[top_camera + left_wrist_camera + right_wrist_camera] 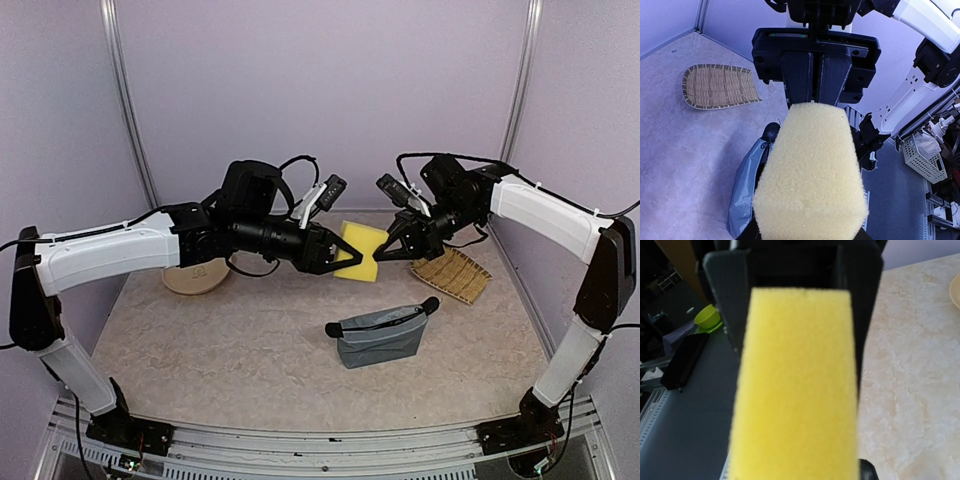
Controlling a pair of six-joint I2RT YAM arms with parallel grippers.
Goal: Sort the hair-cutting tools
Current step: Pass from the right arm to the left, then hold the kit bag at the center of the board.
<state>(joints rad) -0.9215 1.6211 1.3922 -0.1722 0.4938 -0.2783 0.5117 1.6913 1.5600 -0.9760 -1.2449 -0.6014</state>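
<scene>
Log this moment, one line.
left gripper: closing on yellow sponge | right gripper: shut on its other end | height: mid-air | grey pouch: on table

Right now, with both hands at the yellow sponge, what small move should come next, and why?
Probably the right hand should open and back off: it is shut on one end of the yellow sponge in mid-air, while the left hand straddles the other end.

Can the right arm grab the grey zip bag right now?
Probably not yet: the right gripper has its jaws shut on the yellow foam sponge. The grey fabric zip pouch itself lies uncovered.
</scene>
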